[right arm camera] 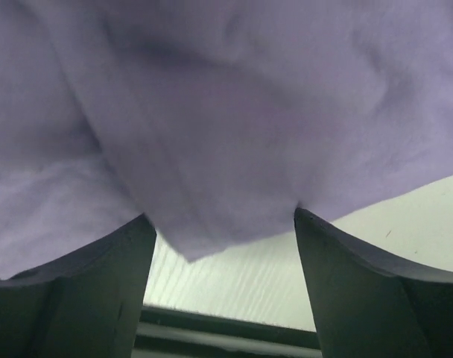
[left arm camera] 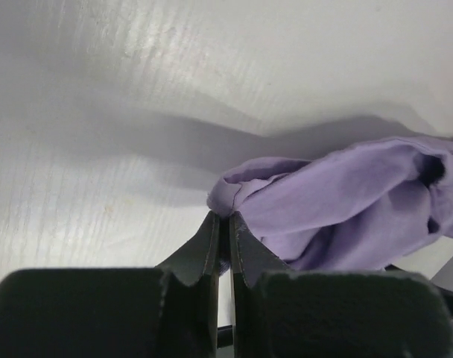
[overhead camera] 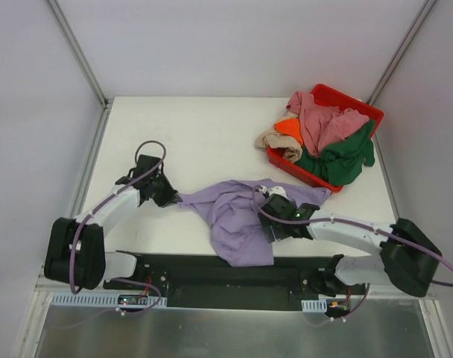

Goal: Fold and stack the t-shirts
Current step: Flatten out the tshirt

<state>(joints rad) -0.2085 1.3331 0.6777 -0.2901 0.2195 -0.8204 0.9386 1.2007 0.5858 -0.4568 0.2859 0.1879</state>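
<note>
My left gripper [left arm camera: 220,218] pinches an edge of the purple shirt [overhead camera: 238,220], which lies crumpled on the tabletop [overhead camera: 197,134]. My right gripper [right arm camera: 223,220] is spread at the cloth. I think it must close on one edge, then both pull apart gently.

White table [overhead camera: 211,127], crumpled lavender t-shirt [overhead camera: 238,216] lying across its near middle, one corner stretched out to the left, its near edge overlapping the black base plate [overhead camera: 204,270] along the table's near side, red plastic bin [overhead camera: 349,99] standing at the far right corner.
</note>
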